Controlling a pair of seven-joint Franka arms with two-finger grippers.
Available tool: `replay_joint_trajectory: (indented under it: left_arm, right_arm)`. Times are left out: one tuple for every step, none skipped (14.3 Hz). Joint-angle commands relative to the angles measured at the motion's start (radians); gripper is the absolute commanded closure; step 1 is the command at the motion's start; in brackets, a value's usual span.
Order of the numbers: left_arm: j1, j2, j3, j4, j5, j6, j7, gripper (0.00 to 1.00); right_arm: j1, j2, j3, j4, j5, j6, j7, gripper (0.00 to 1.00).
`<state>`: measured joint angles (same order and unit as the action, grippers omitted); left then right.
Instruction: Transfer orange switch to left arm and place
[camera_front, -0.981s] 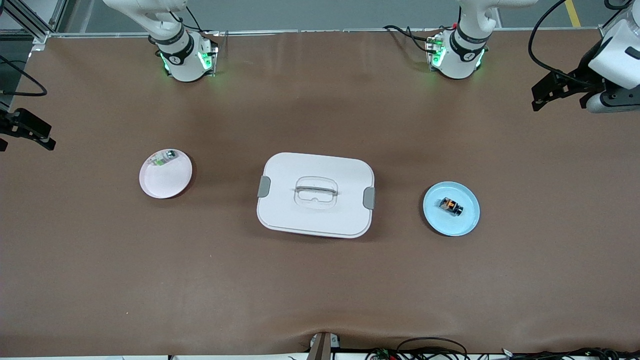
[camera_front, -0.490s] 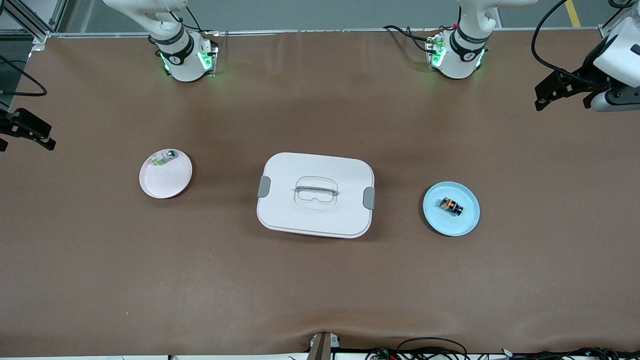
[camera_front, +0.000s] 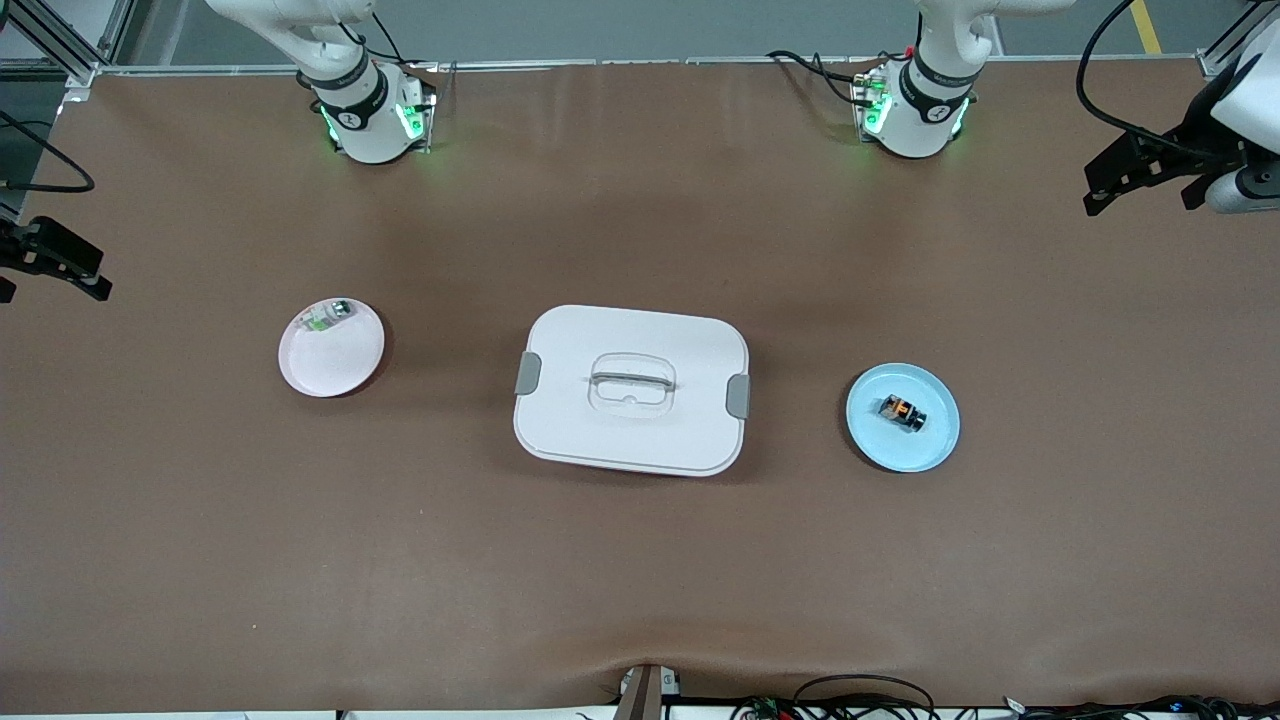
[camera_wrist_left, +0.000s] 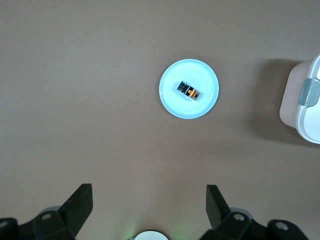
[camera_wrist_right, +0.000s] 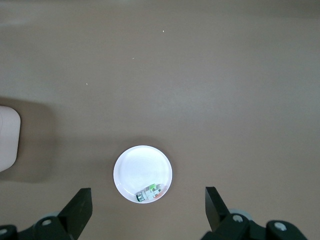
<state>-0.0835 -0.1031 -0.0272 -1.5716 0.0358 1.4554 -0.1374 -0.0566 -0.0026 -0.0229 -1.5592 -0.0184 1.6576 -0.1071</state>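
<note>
The brown tabletop (camera_front: 640, 560) fills the front view, with the two white arm bases standing along its edge farthest from the front camera, each lit green at its foot. No brand name, label or other writing can be read on anything in view.

The white box (camera_front: 632, 389) sits in the middle of the tabletop, lid on, a grey latch on each short side and a clear recessed handle in the lid. One grey latch and a corner of it also show at the edge of the left wrist view (camera_wrist_left: 306, 100).

The left gripper (camera_front: 1150, 175) hangs high over the left arm's end of the tabletop, well apart from everything on it. In the left wrist view its jaws are spread wide and released, with nothing between them (camera_wrist_left: 149, 202). The right gripper (camera_front: 50, 260) hangs over the right arm's end of the tabletop; in the right wrist view its jaws are likewise spread wide with nothing in them (camera_wrist_right: 148, 204).

A light blue plate (camera_front: 930, 440) lies on the tabletop toward the left arm's end, well apart from the box. A white plate (camera_front: 335, 365) lies toward the right arm's end, a little farther from the front camera than the blue one.

The orange switch (camera_front: 902, 411) lies near the middle of the blue plate, black with an orange centre, touched by neither gripper. A small green-and-white component (camera_front: 326, 317) lies at the rim of the white plate.
</note>
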Motion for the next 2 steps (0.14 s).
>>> replay_joint_trajectory:
  left_arm:
    - [0.001,0.019,0.006,0.027,-0.011,-0.021,0.009,0.0]
    - [0.001,0.019,0.006,0.027,-0.011,-0.021,0.009,0.0]
  right_arm:
    - [0.001,0.012,0.003,0.025,-0.006,-0.015,-0.002,0.0]
    - [0.001,0.012,0.001,0.025,-0.006,-0.015,-0.002,0.0]
